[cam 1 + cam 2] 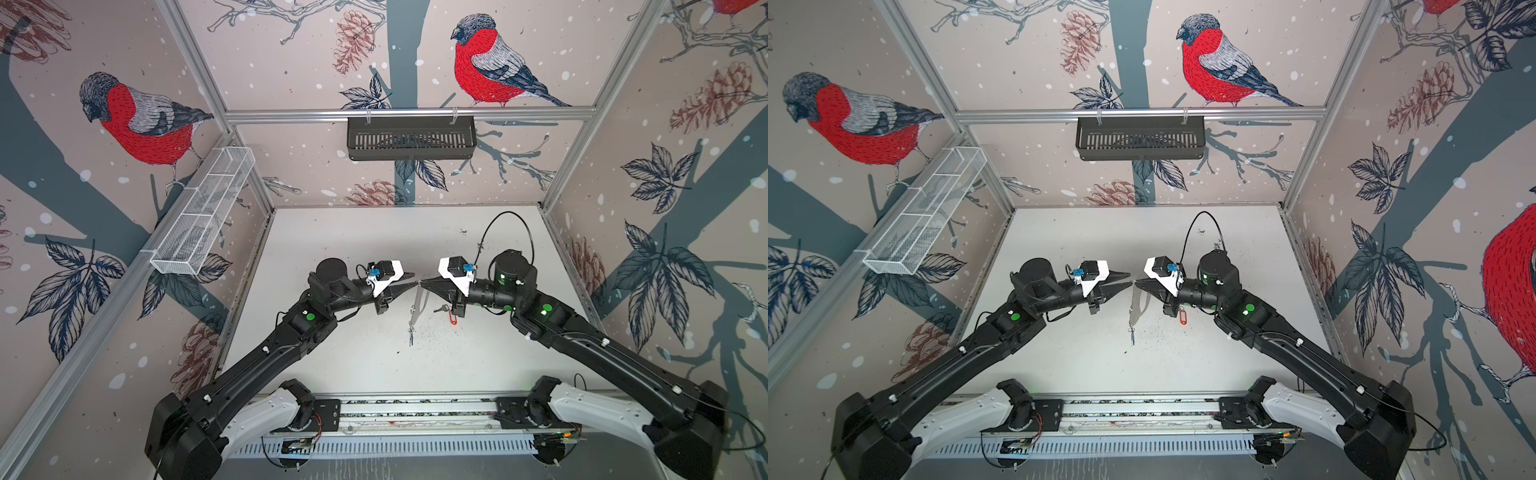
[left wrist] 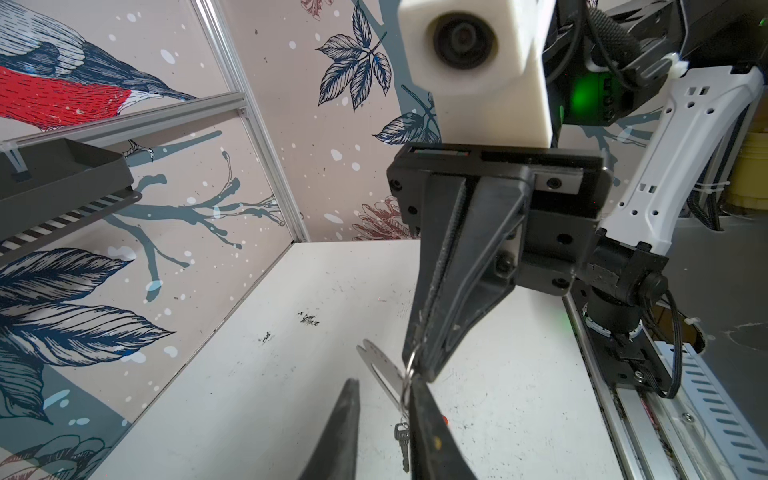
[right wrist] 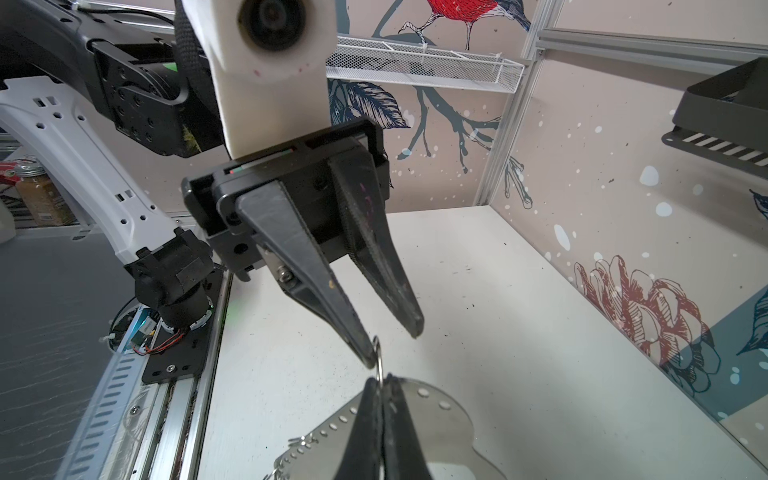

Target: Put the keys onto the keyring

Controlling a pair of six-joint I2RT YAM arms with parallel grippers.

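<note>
White counter (image 1: 332,249) is spreading beneath: the left end effector (image 1: 415,279) is standing open, one finger touching a small ring (image 3: 378,358), plainest in the right wrist view; the keyring (image 1: 419,305) is hanging clamped in the right end effector (image 1: 422,284), blue-tagged keys (image 1: 411,337) dangling below; both top views are showing red-tagged keys (image 1: 451,318) lying under it.

keyring (image 1: 417,305): clear grey plate, hanging upright | blue-tag key (image 1: 411,337): dangling beneath | red-tag key (image 1: 452,319): on table (image 1: 353,249)
</note>
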